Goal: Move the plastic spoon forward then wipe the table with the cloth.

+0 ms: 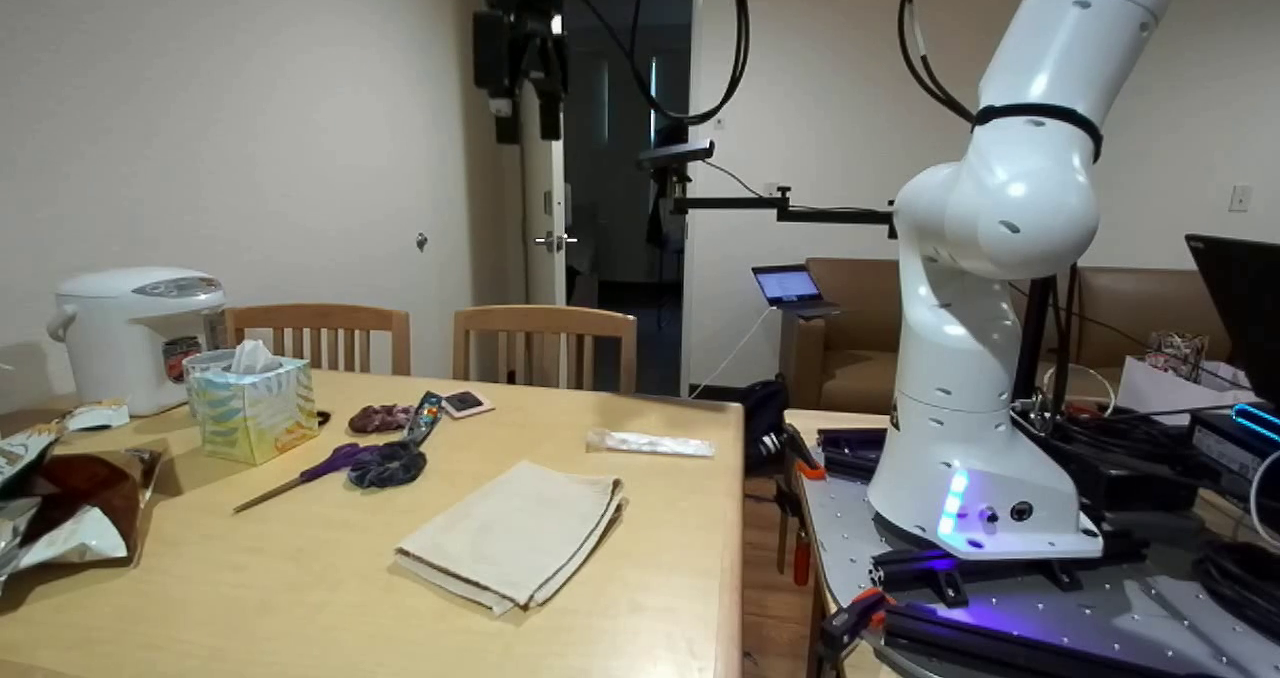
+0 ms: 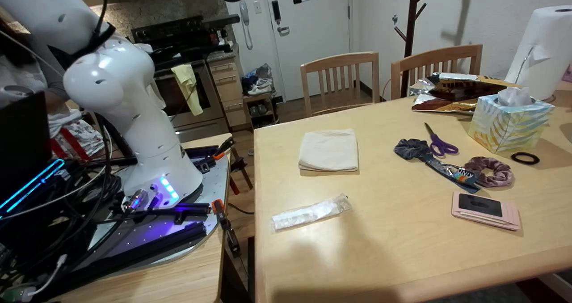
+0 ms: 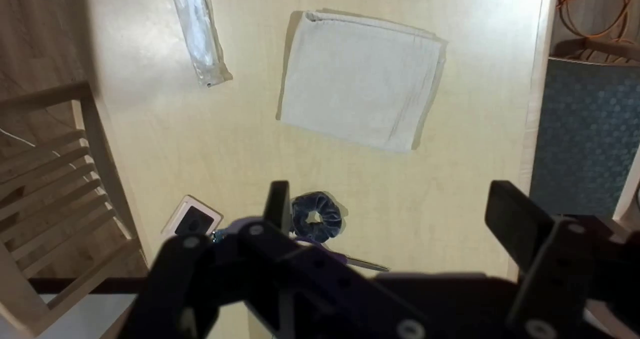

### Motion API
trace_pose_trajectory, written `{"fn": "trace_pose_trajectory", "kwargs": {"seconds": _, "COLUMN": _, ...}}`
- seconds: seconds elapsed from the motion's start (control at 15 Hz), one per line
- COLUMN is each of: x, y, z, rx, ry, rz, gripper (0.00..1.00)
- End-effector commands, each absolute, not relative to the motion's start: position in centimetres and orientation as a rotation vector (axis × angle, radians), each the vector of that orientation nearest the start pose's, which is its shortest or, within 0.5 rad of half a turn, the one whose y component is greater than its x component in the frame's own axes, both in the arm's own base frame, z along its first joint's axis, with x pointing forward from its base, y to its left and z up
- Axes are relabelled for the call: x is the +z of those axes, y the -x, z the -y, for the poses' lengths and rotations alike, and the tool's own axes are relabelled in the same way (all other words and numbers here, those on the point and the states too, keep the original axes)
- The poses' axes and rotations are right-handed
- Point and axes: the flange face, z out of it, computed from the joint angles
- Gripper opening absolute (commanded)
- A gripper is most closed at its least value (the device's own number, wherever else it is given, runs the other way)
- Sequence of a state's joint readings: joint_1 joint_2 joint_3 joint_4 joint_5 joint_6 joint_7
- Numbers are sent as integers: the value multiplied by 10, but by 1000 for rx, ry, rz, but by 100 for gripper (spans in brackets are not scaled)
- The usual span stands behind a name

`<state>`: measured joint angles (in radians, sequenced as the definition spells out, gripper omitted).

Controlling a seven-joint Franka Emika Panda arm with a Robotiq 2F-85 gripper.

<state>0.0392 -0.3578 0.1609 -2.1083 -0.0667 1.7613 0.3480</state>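
Observation:
The plastic spoon point(image 1: 652, 444) appears as a slim white piece in a clear wrapper, lying flat near the table edge on the robot's side; its shape inside is hard to make out. A beige cloth point(image 2: 329, 150), folded into a flat square, lies beside it with a gap between them. Both rest on the light wooden table point(image 1: 300, 578). In the wrist view the spoon point(image 3: 196, 29) is partly cut off at the top, left of the cloth point(image 3: 361, 81). High above the tabletop, my gripper point(image 3: 391, 191) stands open with nothing between its fingers; it also shows in an exterior view as the dark gripper point(image 1: 529, 126).
Beyond the cloth lie purple scissors point(image 2: 442, 145), a dark scrunchie point(image 3: 316, 217), a mauve scrunchie point(image 2: 489, 172), a shiny wrapper point(image 2: 453, 172) and a pink card holder point(image 2: 487, 210). A tissue box point(image 1: 255, 408), snack bags point(image 1: 90, 508) and a white water boiler point(image 1: 135, 338) stand farther off.

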Motion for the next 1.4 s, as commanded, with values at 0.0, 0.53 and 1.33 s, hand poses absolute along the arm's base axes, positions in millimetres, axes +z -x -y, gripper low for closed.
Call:
{"fn": "trace_pose_trajectory", "kwargs": {"seconds": 0.0, "x": 539, "y": -462, "z": -59, "rx": 21, "ry": 3221, "rz": -239, "gripper": 100}}
{"fn": "trace_pose_trajectory", "kwargs": {"seconds": 0.53, "x": 468, "y": -476, "z": 20, "rx": 167, "ry": 3098, "rz": -315, "gripper": 100}}
{"fn": "trace_pose_trajectory", "kwargs": {"seconds": 1.33, "x": 415, "y": -450, "z": 45, "rx": 370, "ry": 3111, "rz": -408, "gripper": 100}}
